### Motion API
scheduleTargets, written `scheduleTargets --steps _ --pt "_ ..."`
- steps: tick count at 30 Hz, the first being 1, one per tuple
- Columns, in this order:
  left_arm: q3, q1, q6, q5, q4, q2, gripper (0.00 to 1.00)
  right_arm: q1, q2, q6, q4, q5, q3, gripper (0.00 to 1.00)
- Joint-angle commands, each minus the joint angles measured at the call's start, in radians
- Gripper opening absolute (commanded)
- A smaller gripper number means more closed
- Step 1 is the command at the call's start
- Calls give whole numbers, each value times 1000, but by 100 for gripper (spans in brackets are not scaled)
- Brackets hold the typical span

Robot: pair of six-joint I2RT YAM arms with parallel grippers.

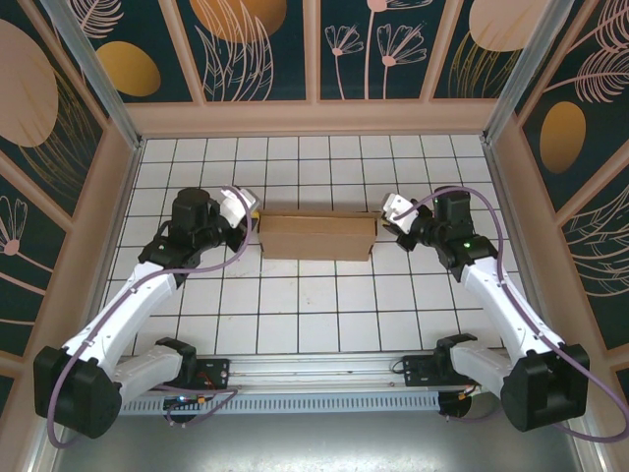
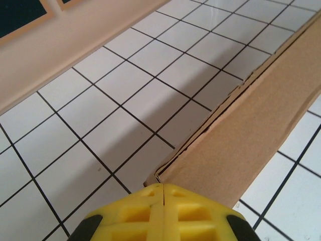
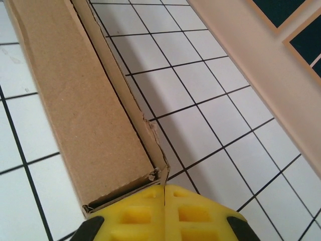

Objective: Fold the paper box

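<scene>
Box [image 1: 316, 237] sits between left fingers [image 2: 135, 211] and right fingers [image 3: 190, 213], both closed on thin cardboard at its ends; pushing inward could buckle it.

brown paper box [image 1: 316, 237]; white black-gridded tabletop [image 1: 295, 305]; seemingly teal floral walls [image 1: 285, 59].

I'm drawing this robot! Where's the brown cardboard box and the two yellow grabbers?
Flat brown cardboard paper box [image 1: 316, 237]: top view, middle of its top face.
Yellow left gripper [image 2: 163, 193]: left wrist view, seam between its closed fingertips.
Yellow right gripper [image 3: 164, 193]: right wrist view, seam between its closed fingertips.
</scene>
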Motion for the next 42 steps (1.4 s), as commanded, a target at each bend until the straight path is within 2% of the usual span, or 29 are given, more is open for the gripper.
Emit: scheduleTargets --steps 1,3,5,8,14,17,20,22,26,29,34,37,42 --pt "30 -3 -49 45 -3 6 1 23 -4 52 3 -52 16 0" --pt "22 -3 -50 39 1 1 0 23 8 50 -1 -60 25 0" --pt "22 -3 -53 33 -1 4 0 23 21 50 -6 -60 34 9" --pt "30 -3 -46 18 -8 12 0 24 42 38 -18 -56 46 15" --pt "41 -3 -37 -3 -21 22 0 26 57 31 -5 -42 47 17" --pt "44 -3 -34 -7 -25 23 0 25 59 34 3 -29 48 26" --pt "41 -4 -28 -9 -26 19 0 26 65 37 11 -19 54 27" --pt "41 -3 -28 -11 -29 17 0 26 72 38 13 -12 60 23" --pt "47 -3 -35 -8 -32 7 0 31 89 64 4 -17 94 0" --pt "54 -2 -139 -25 -13 -3 0 47 91 115 -11 -7 123 0" --pt "68 -3 -298 32 -18 -9 0 88 89 295 -2 22 143 0" --pt "88 -4 -375 49 -41 13 0 138 114 396 -36 106 167 0" --pt "159 -4 -459 10 -128 84 0 170 143 577 -85 189 212 0"
